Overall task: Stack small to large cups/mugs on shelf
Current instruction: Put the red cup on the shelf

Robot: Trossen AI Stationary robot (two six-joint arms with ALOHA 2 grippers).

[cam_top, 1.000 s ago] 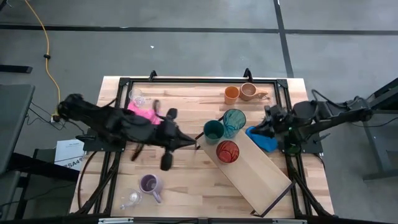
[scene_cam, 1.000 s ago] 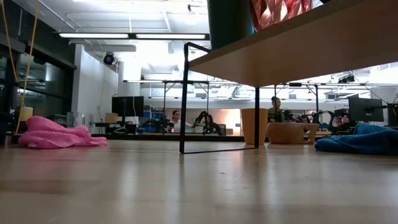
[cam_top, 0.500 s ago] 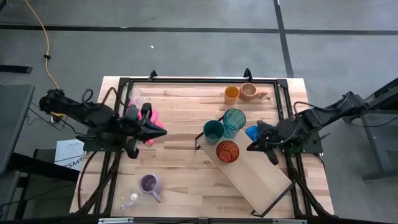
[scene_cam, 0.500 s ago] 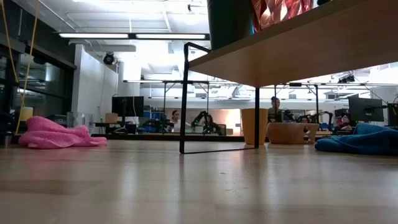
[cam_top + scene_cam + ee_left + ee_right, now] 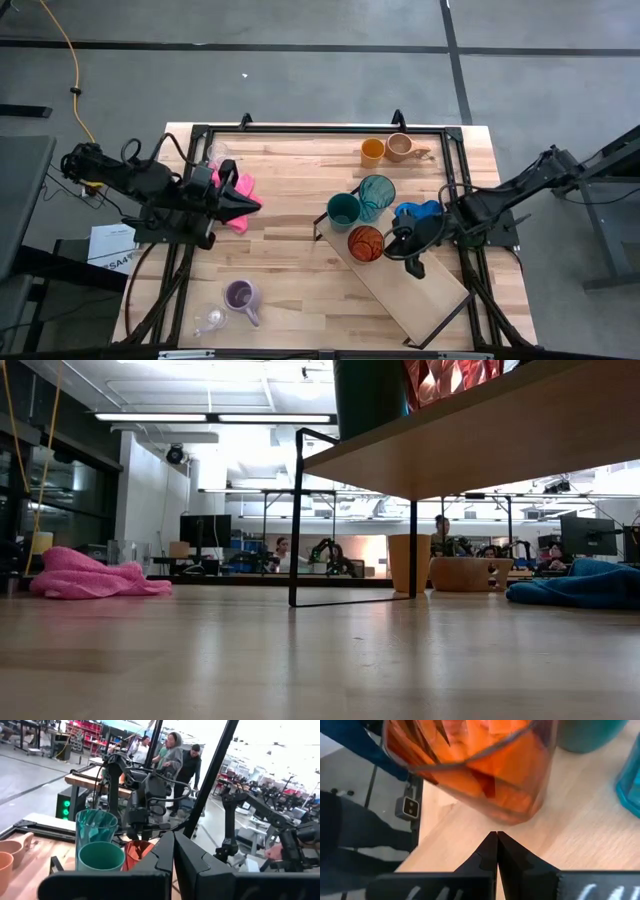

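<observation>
Cups on the shelf (image 5: 420, 285), high view: green cup (image 5: 343, 211), teal tumbler (image 5: 377, 192) and an orange faceted glass (image 5: 366, 243) bunched at the shelf's end nearest the tabletop's centre; shelf lies diagonal toward the near right corner. Off shelf: orange mug (image 5: 372, 151) and tan mug (image 5: 400, 146) near far edge, purple mug (image 5: 240, 296) and a clear glass (image 5: 209, 320) near the near left corner, another clear glass (image 5: 222, 160) by the pink cloth (image 5: 238, 188) at left edge. Right gripper (image 5: 412, 262) over the shelf just beside the orange glass, blue cloth (image 5: 420, 212) behind it. Left gripper (image 5: 252, 203) at left edge over the pink cloth, parked.

Low view: shelf underside and black frame fill upper right, green cup base on top; tan mug, pink and blue cloth far back. No grippers seen.

Left wrist view: own fingers (image 5: 162, 855) pressed together, empty; tumbler, green cup, orange glass ahead, right arm behind them.

Right wrist view: fingers (image 5: 507, 855) pressed together, nothing pinched, tips almost at the orange glass base on the shelf board.

Step, my read: between picks, three of eight placed, size order not sorted. Next move calls for the left jaws spreading before any grasp, and care not to nudge the orange glass.
</observation>
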